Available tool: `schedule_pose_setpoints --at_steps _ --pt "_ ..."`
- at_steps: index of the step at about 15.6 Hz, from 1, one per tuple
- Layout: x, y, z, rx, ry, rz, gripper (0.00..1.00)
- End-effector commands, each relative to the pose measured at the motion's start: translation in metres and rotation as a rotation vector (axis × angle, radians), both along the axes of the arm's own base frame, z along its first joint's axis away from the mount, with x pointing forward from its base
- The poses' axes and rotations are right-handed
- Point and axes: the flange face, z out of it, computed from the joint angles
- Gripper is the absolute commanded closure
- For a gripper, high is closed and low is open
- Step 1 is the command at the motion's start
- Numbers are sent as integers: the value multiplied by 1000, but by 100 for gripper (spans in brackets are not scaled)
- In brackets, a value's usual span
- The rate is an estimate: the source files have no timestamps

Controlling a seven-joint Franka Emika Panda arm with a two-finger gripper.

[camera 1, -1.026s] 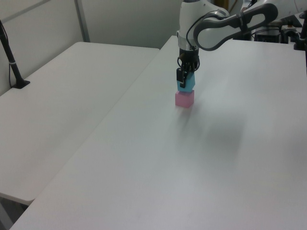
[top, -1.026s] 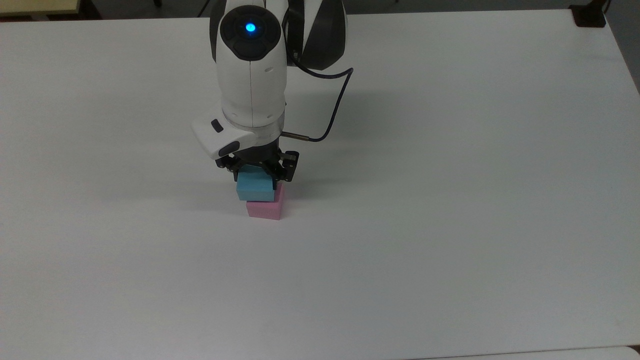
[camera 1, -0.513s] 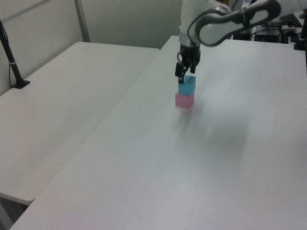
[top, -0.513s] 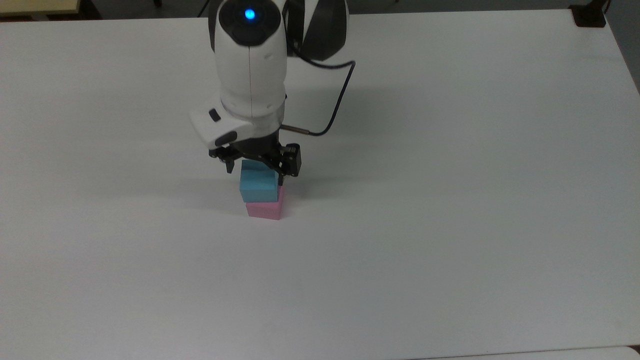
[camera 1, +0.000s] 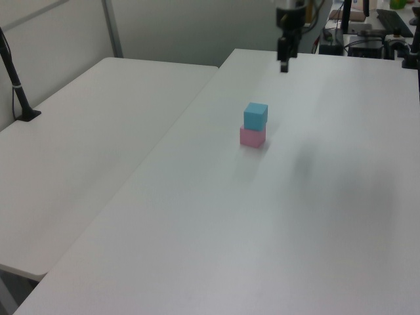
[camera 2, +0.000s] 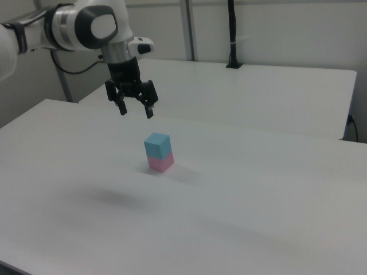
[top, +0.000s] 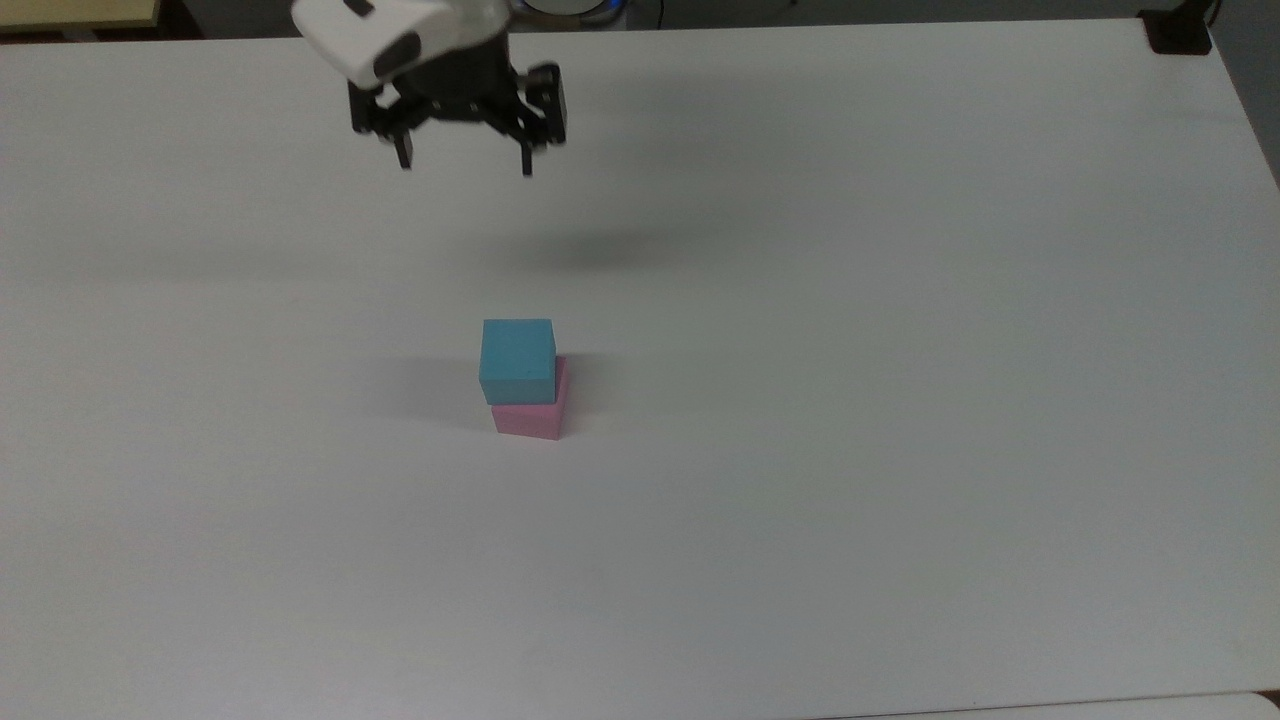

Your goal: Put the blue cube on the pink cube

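White and bare, the counter (top: 900, 400) carries one small stack near its middle in the top view: the blue cube (top: 517, 360) sits on the pink cube (top: 531, 417), shifted slightly toward the top view's left so a strip of pink shows on the right. The pincer (top: 464, 163) hangs well apart from the stack, near the far edge, its fingers spread and holding nothing.

From the left view, the blue cube (camera 1: 255, 116) rests on the pink cube (camera 1: 252, 137), with the pincer (camera 1: 283, 65) raised beyond them.

From the right view, the pincer (camera 2: 135, 110) hovers spread above and to the right view's left of the blue cube (camera 2: 157, 145), stacked on the pink cube (camera 2: 160, 162). A second table (camera 2: 287, 97) stands behind.
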Motion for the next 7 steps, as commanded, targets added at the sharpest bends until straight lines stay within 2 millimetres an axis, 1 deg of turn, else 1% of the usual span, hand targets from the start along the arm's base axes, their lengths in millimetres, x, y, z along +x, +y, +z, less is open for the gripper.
schedule_pose_setpoints --at_steps 1,3,4,7 --pt "-31 -20 24 13 33 37 0" --pt "-41 -27 35 38 39 18 0" --pt "-46 -32 43 60 32 1 0" --pt "-49 -34 46 64 30 -13 0"
